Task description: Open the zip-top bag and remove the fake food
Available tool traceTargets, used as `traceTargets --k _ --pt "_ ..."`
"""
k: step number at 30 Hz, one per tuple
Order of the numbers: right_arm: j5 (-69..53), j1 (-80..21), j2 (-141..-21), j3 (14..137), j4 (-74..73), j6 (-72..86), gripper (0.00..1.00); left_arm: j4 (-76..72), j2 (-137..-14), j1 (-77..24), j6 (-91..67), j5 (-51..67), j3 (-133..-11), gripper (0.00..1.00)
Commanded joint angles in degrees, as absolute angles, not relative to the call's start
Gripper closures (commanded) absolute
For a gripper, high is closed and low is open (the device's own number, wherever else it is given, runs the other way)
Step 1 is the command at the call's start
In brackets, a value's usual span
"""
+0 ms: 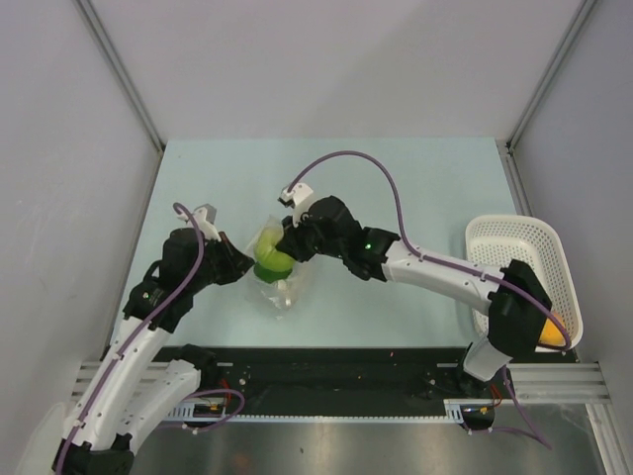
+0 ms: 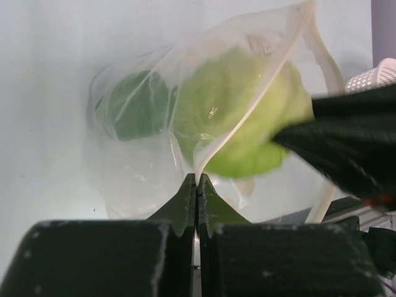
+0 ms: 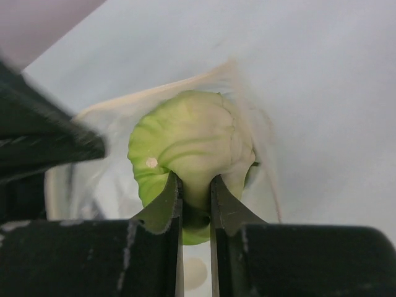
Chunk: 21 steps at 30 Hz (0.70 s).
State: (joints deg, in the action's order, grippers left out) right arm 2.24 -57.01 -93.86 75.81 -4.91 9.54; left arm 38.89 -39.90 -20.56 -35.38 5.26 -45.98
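Now, zip-top bag [image 2: 133,173]: clear, crinkly film; mid-worktop [image 1: 415,188], btwn the two arms; in top view its near end looks to rest on the surface.
Left claw [image 2: 197,179]: fully closed, fingers pressed tog. w/ a fold of the bag's edge pinched btwn the tips; nothing else in it.
Right claw [image 3: 193,185]: nearly closed, only a narrow gap; tips clamp the lower part of the light green fruit [image 3: 192,142]. Can't tell if any film sits btwn the tips & the fruit.
Light green fruit: ribbed, pale lime, at the bag's mouth w/ film around it on both sides. In left wrist view part of it is behind the film, part looks bare.
Dark green fruit [image 2: 137,105]: inside the bag, behind the film, just beside the light green one; on its left in left wrist view.
Orange fruit [image 1: 551,332]: in the basket's near corner, mostly hidden by the right arm.
Basket [image 1: 514,247]: white mesh, at the right edge of the worktop, well apart from the bag.
Arms: left one reaches in from near-left, right one arcs over from near-right. Claws are close tog. on opp. sides of the bag: left on its edge, right at the fruit.
Other fake food: can't make out any more pieces in these views.
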Motion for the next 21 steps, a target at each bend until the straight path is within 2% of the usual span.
traceTargets --k 1,7,12,16,18,19,21 --pt "-12.99 -59.24 -86.49 74.62 -2.28 8.26 1.0 36.83 -42.88 -20.57 -34.01 4.04 -48.87 1.0" --pt "-9.86 -59.06 -77.62 74.53 -1.59 14.32 1.0 35.33 -44.3 -20.48 -34.01 5.45 -48.17 1.0" --pt "9.79 -54.07 -69.98 74.71 -11.73 19.15 1.0 34.63 -43.24 -20.48 -34.37 6.76 -47.11 1.0" --pt "24.93 -43.64 -66.28 73.48 -28.79 23.28 1.0 33.49 -43.24 -20.48 -33.84 8.96 -47.72 1.0" --pt "25.76 -36.16 -65.83 72.86 -39.51 27.32 1.0 33.4 -43.42 -20.57 -33.4 9.84 -48.34 1.0" --pt "24.97 -27.16 -65.48 72.77 -43.55 29.6 1.0 33.31 -43.59 -20.57 -33.14 10.19 -48.6 1.0" --pt "22.07 -19.64 -64.08 71.55 -50.26 30.85 1.0 33.75 -43.59 -20.57 -32.0 10.63 -49.22 1.0"
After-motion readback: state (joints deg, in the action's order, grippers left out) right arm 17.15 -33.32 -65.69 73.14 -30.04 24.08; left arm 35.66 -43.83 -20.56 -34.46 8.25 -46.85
